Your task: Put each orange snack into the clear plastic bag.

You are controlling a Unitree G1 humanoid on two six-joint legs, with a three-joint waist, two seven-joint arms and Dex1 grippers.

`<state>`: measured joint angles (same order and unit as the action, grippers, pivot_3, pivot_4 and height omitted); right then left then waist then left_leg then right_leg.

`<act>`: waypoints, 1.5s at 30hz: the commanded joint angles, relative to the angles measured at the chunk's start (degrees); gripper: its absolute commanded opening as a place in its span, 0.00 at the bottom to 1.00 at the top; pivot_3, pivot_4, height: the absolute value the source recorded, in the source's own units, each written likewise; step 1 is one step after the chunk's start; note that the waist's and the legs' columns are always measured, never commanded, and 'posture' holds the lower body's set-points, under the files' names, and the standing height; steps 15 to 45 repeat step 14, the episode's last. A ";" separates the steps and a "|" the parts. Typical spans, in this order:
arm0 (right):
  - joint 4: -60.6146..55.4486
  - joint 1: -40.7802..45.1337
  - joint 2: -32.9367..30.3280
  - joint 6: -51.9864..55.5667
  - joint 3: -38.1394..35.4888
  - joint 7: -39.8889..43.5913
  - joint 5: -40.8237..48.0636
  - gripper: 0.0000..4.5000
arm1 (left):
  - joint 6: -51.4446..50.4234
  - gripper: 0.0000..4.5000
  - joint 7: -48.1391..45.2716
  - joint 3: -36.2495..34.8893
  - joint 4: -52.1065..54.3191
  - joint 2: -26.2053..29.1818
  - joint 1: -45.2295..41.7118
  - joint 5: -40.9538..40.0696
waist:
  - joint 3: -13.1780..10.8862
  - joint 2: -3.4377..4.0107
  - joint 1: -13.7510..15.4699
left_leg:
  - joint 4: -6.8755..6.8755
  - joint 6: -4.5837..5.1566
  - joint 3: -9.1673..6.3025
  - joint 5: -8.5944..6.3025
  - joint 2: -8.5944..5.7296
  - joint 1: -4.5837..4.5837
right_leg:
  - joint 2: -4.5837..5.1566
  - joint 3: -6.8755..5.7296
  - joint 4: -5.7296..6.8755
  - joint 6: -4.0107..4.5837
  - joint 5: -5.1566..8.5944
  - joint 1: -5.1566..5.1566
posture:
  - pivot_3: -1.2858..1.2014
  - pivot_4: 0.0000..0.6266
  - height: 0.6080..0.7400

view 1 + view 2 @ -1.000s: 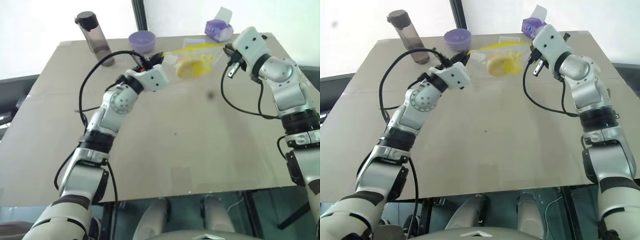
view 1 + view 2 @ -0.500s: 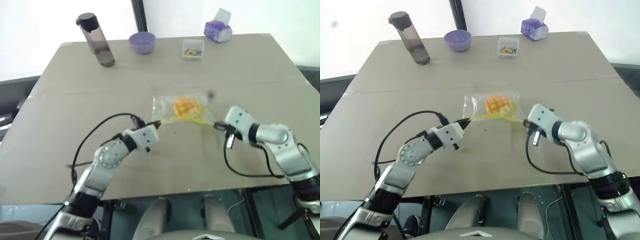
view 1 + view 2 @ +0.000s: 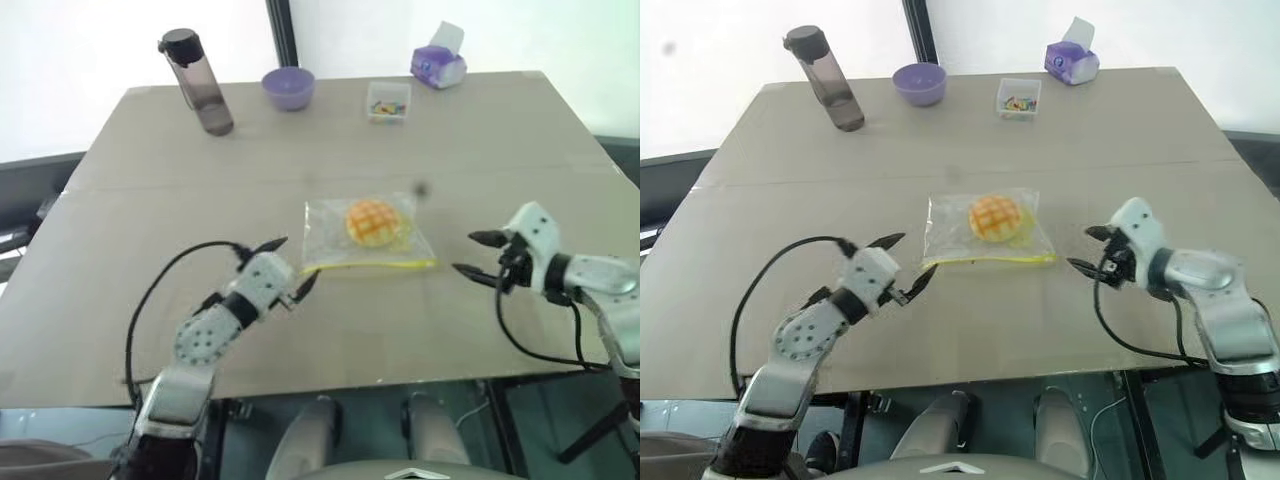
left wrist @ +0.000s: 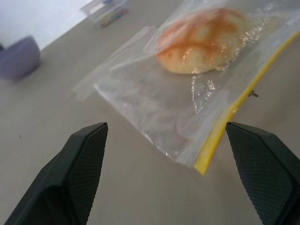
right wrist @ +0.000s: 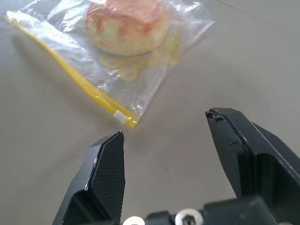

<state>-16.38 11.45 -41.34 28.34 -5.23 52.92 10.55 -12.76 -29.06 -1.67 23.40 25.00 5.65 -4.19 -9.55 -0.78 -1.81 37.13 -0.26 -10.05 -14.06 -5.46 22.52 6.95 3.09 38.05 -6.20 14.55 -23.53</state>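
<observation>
One orange snack [image 3: 371,221] blurs behind crinkled clear plastic bag [image 3: 330,243].

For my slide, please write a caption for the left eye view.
Orange snack sealed inside the clear plastic bag on the table, both hands open beside it.

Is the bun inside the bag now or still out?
Inside: the bun shows through the plastic of the bag, which lies flat on the table.

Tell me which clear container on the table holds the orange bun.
The flat clear plastic bag with the yellow strip, mid-table; the bun lies inside. The small clear box at the far edge holds colourful bits.
</observation>
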 commanded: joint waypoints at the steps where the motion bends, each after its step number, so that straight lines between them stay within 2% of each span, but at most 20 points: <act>1: 0.77 -2.45 -0.47 -2.84 -3.80 2.87 5.04 0.70 | -9.24 0.96 -1.35 -3.65 11.02 -0.13 5.56 -9.43 | 0.00 0.00 0.15 | 0.00 0.00 0.00 0.00 -0.01 0.03 | 0.00 -0.01 -0.02 0.00 0.00 -0.01 | 0.52 0.24 1.00; 4: 2.30 -3.94 0.34 -5.49 -7.64 4.95 9.82 0.70 | -12.19 0.96 -1.64 -6.82 14.65 0.92 10.07 -12.40 | 0.01 0.02 0.64 | 0.01 0.01 0.06 -0.01 0.00 0.01 | 0.00 0.01 -0.05 0.00 0.00 0.02 | 0.52 0.24 1.00; 6: 3.39 -5.31 -0.81 -3.39 -9.89 7.75 14.07 0.70 | -12.64 0.96 -1.90 -9.45 15.18 2.07 11.93 -13.28 | 0.01 0.03 0.93 | 0.02 0.01 0.09 -0.01 0.04 -0.01 | -0.07 0.01 -0.06 0.00 0.00 0.04 | 0.52 0.24 1.00; 10: 6.20 -5.96 -2.29 -3.83 -12.04 10.39 17.52 0.70 | -13.49 0.96 -1.71 -12.13 15.84 2.75 12.60 -15.57 | 0.01 0.03 1.29 | 0.03 0.01 0.09 -0.01 0.08 -0.05 | -0.08 -0.01 -0.09 0.01 0.01 0.11 | 0.52 0.24 1.00; 14: 8.42 -6.93 -4.04 -5.70 -12.61 11.92 17.49 0.70 | -13.67 0.96 -1.65 -12.97 17.63 2.76 14.20 -16.70 | 0.01 0.03 1.26 | 0.04 0.01 0.11 -0.01 0.07 -0.03 | -0.06 0.01 -0.13 0.01 0.00 0.11 | 0.52 0.24 1.00; 45: 8.42 -6.93 -4.04 -5.70 -12.61 11.92 17.49 0.70 | -13.67 0.96 -1.65 -12.97 17.63 2.76 14.20 -16.70 | 0.01 0.03 1.26 | 0.04 0.01 0.11 -0.01 0.07 -0.03 | -0.06 0.01 -0.13 0.01 0.00 0.11 | 0.52 0.24 1.00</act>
